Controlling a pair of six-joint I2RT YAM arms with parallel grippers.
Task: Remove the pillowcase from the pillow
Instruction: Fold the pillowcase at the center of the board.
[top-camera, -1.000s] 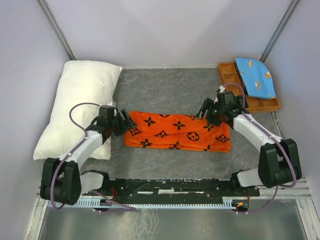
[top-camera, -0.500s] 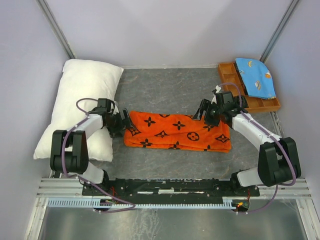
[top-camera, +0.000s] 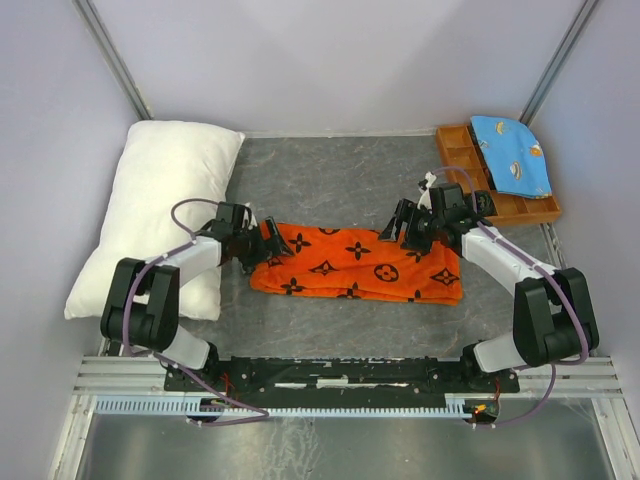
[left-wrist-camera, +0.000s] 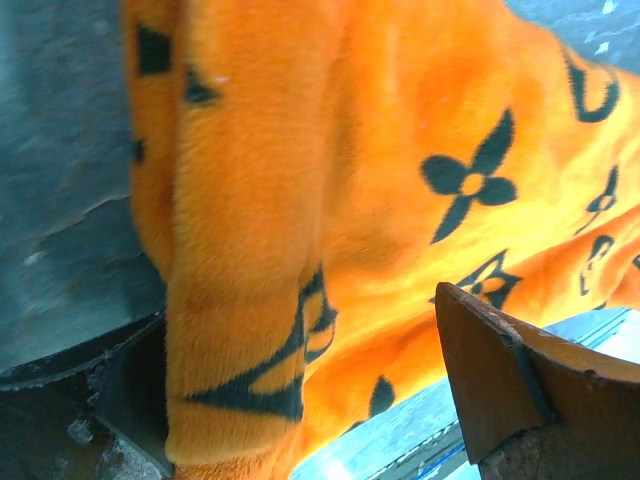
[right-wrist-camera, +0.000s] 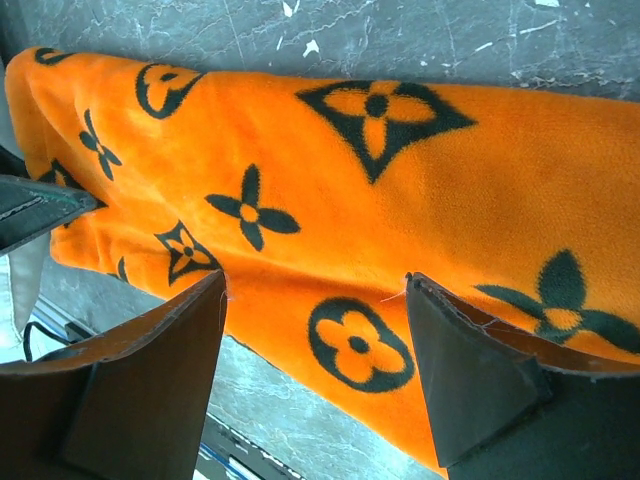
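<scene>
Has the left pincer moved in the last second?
Yes. The left pincer shifted rightward, away from the pillow, onto the left end of the pillowcase.

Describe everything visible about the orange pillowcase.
The pillowcase is bright orange, plush-looking fabric printed with black flower, star and monogram motifs. It lies folded into a long, flattish band across the middle of the grey table, apart from the white pillow on its left. The open left end effector is at its left end, with fabric bulging between the fingers. The open right end effector is over its far right corner.

Orange pillowcase (top-camera: 355, 265) lies folded beside the bare white pillow (top-camera: 160, 200).
</scene>
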